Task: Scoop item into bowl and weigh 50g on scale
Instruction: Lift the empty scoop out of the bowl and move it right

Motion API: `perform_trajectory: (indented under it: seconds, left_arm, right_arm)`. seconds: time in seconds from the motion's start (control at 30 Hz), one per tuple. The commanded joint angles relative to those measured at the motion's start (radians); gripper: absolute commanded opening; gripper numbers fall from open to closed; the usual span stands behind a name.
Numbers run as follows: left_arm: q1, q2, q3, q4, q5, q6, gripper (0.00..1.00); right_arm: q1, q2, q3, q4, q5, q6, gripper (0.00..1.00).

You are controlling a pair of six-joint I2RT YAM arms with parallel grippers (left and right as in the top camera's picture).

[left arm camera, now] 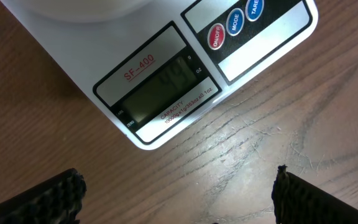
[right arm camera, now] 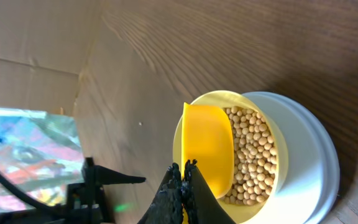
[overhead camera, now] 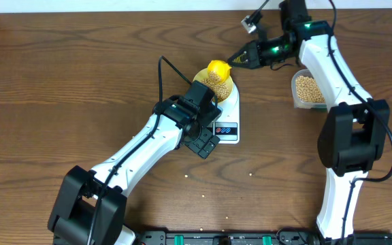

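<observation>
Two states: right jaws clenched on scoop [right arm camera: 207,146] over bowl [right arm camera: 216,95], left jaws spread empty beside scale [left arm camera: 160,87].

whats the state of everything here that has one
bowl: on scale, part full of beans
scoop: tipped into bowl, looks empty
scale: display digits too faint to read
tub: holds beans
left gripper: jaws open, empty, before scale
right gripper: jaws shut on scoop
</observation>
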Motion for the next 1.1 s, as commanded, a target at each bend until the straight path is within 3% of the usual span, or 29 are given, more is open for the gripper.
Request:
perform_trajectory:
  seconds: [0.0,0.37,0.67,0.83,1.07]
  left_arm:
    - [-0.003,0.008,-0.008,-0.003,-0.010,-0.009,0.98]
    - [-0.003,0.008,-0.008,-0.002,-0.010,-0.009,0.98]
    - [-0.003,0.008,-0.008,-0.003,-0.010,-0.009,0.98]
    - [-0.003,0.009,-0.008,-0.003,-0.010,-0.009,0.98]
    - [-0.003,0.008,-0.008,-0.003,-0.010,-0.009,0.98]
  right_arm:
    - [-0.017,0.008,-0.004,0.004,-0.085,0.019,0.01]
    - [-0.030,0.008,-0.004,0.075,-0.097,0.114,0.01]
    - [-0.043,0.008,-0.004,0.126,-0.191,0.157,0.01]
    - [-0.070,0.008,-0.004,0.153,-0.336,0.236,0.01]
    - [-0.100,0.008,-0.004,0.177,-0.335,0.236,0.01]
